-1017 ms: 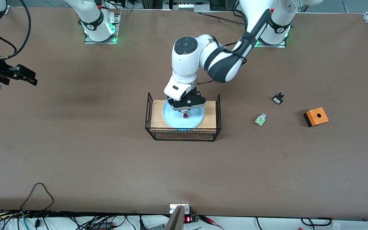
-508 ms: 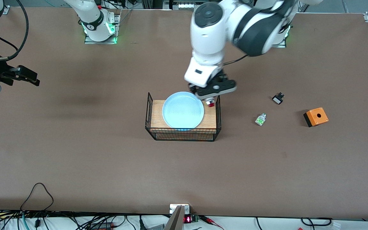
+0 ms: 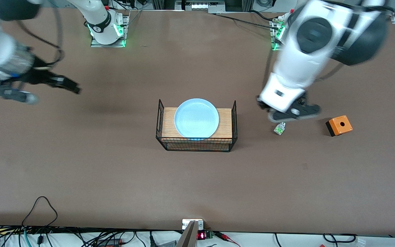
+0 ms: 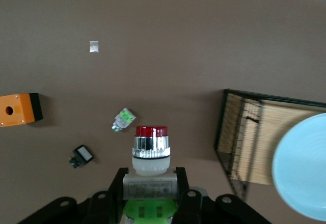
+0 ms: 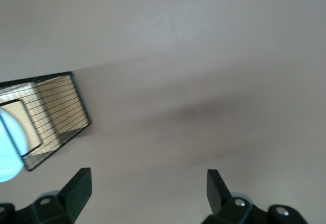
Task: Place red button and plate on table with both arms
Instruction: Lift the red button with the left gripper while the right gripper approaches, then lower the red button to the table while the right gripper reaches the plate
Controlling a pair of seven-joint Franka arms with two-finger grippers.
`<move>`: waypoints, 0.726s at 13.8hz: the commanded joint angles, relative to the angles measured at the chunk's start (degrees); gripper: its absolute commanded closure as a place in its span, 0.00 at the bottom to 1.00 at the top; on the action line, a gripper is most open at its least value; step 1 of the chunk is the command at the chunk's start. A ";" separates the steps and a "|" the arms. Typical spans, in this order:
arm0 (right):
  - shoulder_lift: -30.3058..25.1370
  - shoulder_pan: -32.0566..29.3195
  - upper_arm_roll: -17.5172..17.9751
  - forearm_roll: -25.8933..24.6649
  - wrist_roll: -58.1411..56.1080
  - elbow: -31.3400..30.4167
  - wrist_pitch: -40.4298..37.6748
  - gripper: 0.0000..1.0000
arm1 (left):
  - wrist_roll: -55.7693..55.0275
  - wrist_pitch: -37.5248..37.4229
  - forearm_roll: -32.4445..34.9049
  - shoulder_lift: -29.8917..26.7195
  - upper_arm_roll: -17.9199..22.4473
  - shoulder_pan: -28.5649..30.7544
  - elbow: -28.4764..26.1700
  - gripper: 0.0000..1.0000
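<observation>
Carrying the red button (image 4: 150,152) clamped in the left tool (image 4: 150,196), I am aiming for bare surface (image 3: 286,178) clear of the green-and-clear part (image 3: 279,129), while the right tool (image 5: 147,186), spread wide over the surface's right-arm end, is moving in toward the basket.

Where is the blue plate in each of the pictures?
Front view: the plate lies on the wooden board in the wire basket, mid-table.
Left wrist view: part of the plate shows at the picture's edge, in the basket.
Right wrist view: only a sliver of the plate shows at the edge, in the basket.
Shared landmark: the basket.
</observation>
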 commanded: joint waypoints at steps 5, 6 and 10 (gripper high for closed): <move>8.53 13.25 -0.36 0.55 23.63 6.32 5.98 0.00 | 26.78 7.44 -6.21 -4.17 10.63 4.93 -14.61 0.67; 10.28 14.48 -0.27 1.16 27.13 8.17 6.50 0.00 | 29.61 10.77 -6.12 -3.91 11.69 5.11 -17.24 0.67; 15.04 19.67 -0.36 4.24 41.72 10.64 13.16 0.00 | 33.94 27.56 -6.47 -0.23 15.12 6.26 -27.98 0.66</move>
